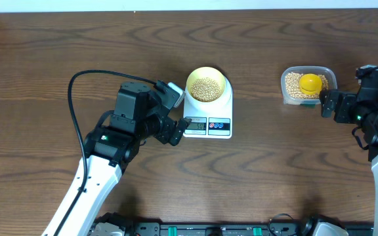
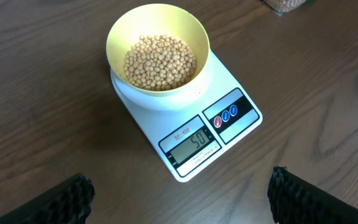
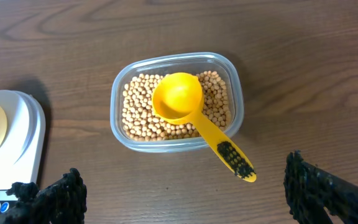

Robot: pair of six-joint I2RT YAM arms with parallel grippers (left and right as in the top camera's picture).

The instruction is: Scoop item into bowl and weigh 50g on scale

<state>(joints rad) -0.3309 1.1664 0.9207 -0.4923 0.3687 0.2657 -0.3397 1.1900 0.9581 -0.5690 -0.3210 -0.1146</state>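
The pale-yellow bowl (image 1: 206, 84) (image 2: 158, 50) sits on the white scale (image 1: 209, 115) (image 2: 191, 124) and holds tan beans (image 2: 160, 61). The scale's display (image 2: 191, 144) reads 50. My left gripper (image 1: 176, 131) (image 2: 179, 199) is open and empty, just left of the scale's front. More beans fill the clear tub (image 1: 307, 85) (image 3: 176, 102), with the yellow scoop (image 3: 194, 115) resting in it, handle over the rim. My right gripper (image 1: 330, 105) (image 3: 185, 196) is open and empty, just right of the tub.
A black cable (image 1: 77, 98) loops over the table left of my left arm. The scale's edge shows at the left of the right wrist view (image 3: 11, 143). Bare wood tabletop (image 1: 254, 170) lies in front.
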